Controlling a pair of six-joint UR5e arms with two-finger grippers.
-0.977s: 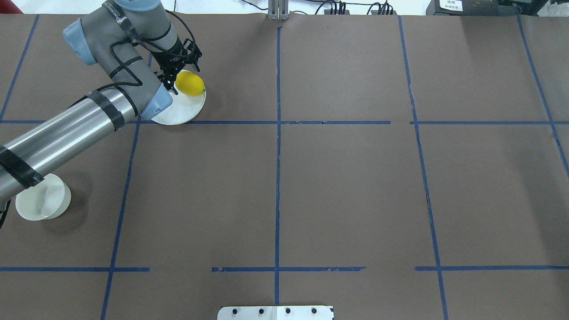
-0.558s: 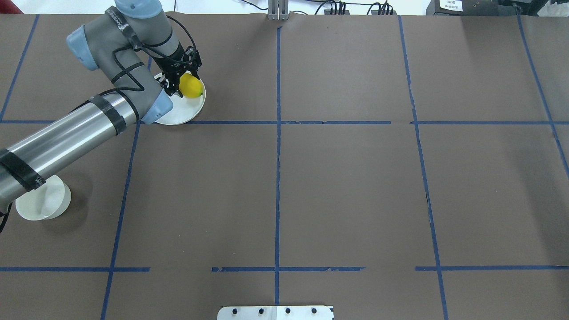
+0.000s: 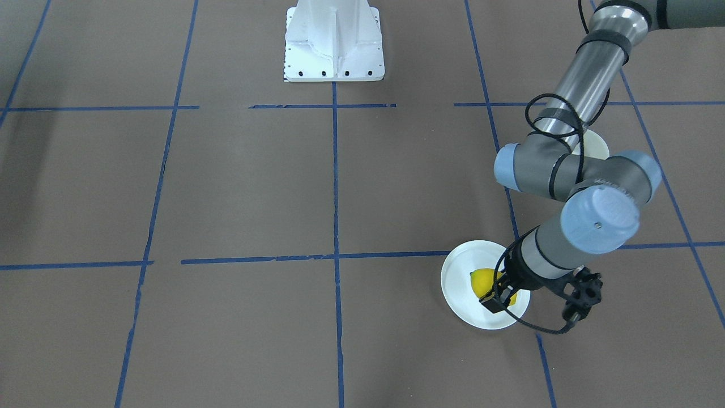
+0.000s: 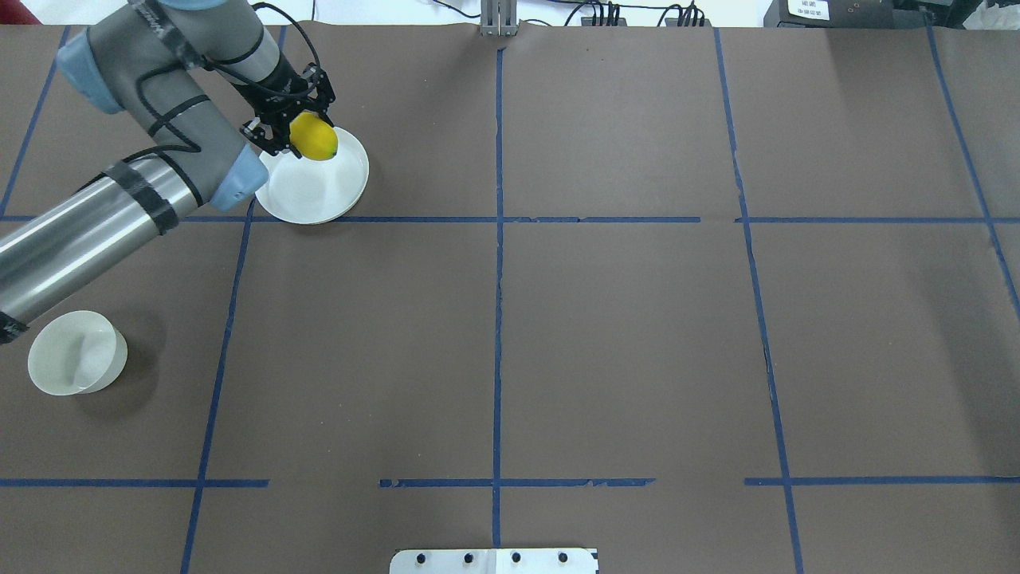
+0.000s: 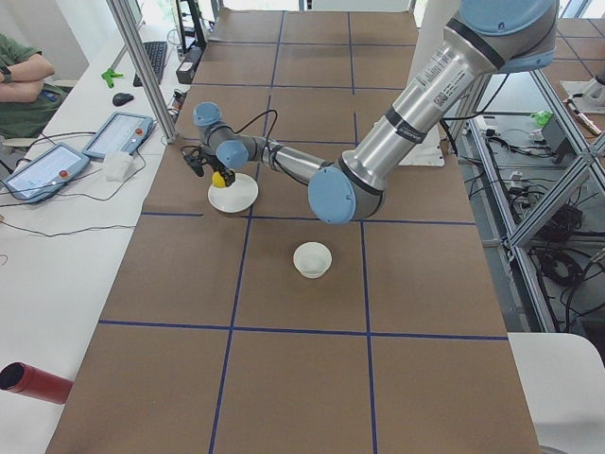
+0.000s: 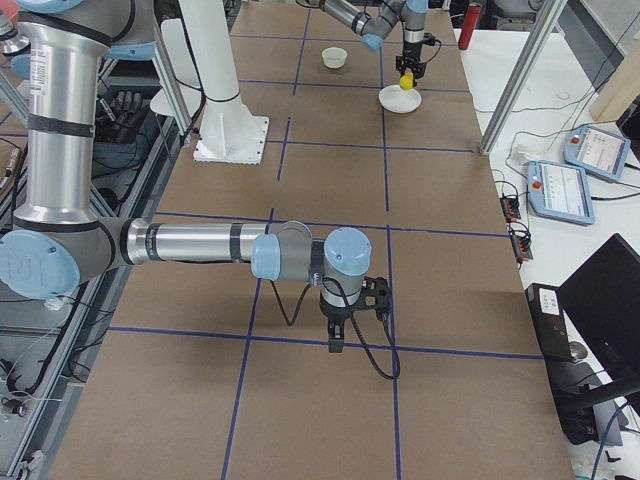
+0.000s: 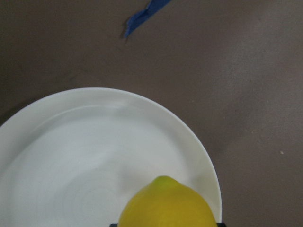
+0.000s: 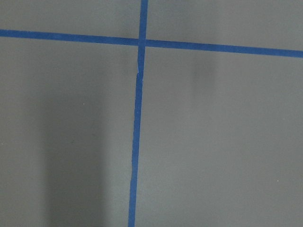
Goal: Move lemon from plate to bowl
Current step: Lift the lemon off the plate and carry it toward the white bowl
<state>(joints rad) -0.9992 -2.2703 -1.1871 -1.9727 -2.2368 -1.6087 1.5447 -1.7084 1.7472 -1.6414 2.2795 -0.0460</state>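
My left gripper (image 4: 301, 135) is shut on the yellow lemon (image 4: 315, 138) and holds it a little above the far left part of the white plate (image 4: 319, 190). The left wrist view shows the lemon (image 7: 165, 204) at the bottom edge, with the plate (image 7: 71, 156) below it. The front view shows the lemon (image 3: 480, 281) partly hidden by the gripper (image 3: 498, 290) over the plate (image 3: 457, 283). The small deep white bowl (image 4: 76, 363) stands near the left edge, empty. My right gripper (image 6: 336, 338) shows only in the exterior right view; it is open.
The brown table cover carries a grid of blue tape lines (image 4: 498, 239). A white bracket is at the table's near edge. The left arm's forearm (image 4: 88, 231) passes above the table near plate and bowl.
The left gripper has closed on the lemon and lifted it up and toward the plate's left. The forearm has swung off the bowl, which now shows whole.
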